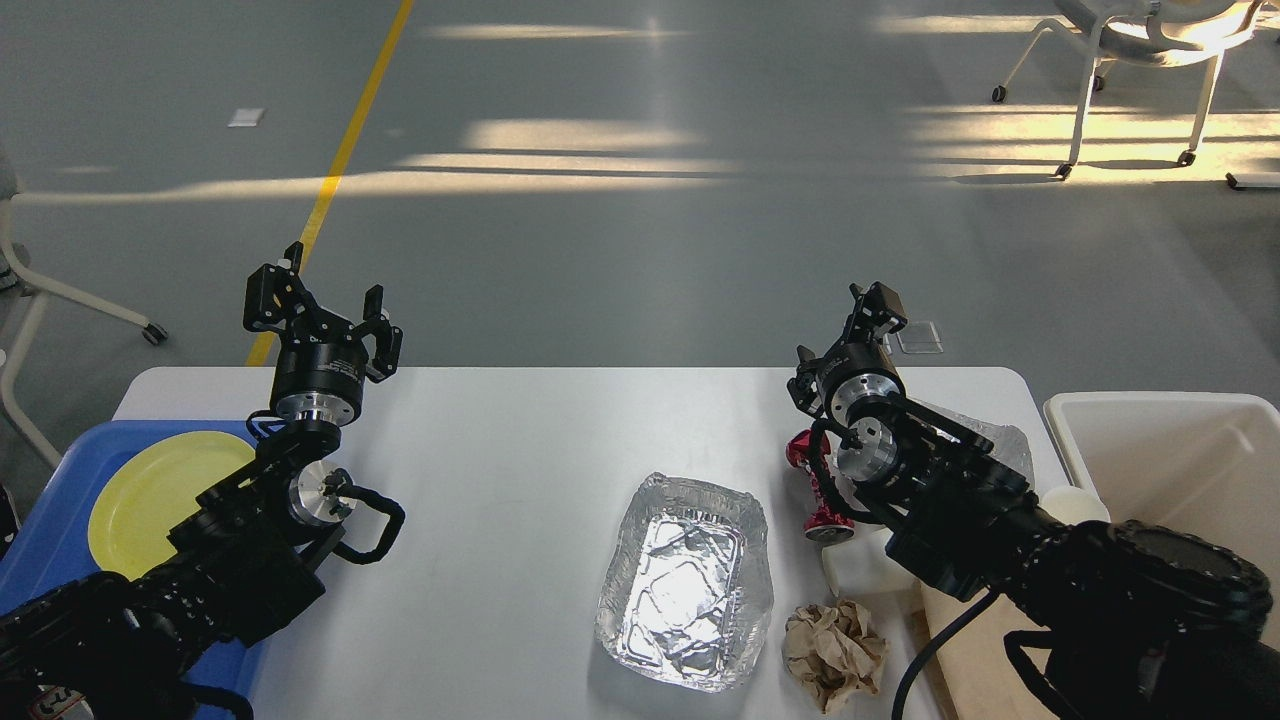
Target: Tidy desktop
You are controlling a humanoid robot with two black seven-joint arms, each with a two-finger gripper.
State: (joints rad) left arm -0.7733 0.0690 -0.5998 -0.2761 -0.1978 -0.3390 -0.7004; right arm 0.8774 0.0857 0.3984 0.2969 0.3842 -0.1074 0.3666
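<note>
Head view, looking down on the desktop (500,450), a wide smooth white top with rounded corners filling the lower half of the picture. At its left edge sits a blue plastic tray (50,520), and inside it lies a round pale yellow plate (150,490), flat and bare. Out to the right, just off the desktop's edge, a white rectangular bin (1180,450) with thin walls; what shows of its inside is plain white. Near the middle front, a crinkled foil tray (686,580), shiny silver, rectangular with soft wavy walls, nothing in it but its own creases. Just beside its right corner, a crumpled ball of brown paper (835,652), matt and wrinkled. Beyond that, a crushed red can (818,485) lies partly behind the right arm, and a white lidded container (858,568) is half hidden below it. A flat tan board (960,650) peeks out at the front right. Left gripper (320,312) is up over the desktop's far left edge, fingers spread wide, nothing between them. Right gripper (850,325) is raised near the far right edge, seen end-on and dark; I cannot tell how its fingers stand
</note>
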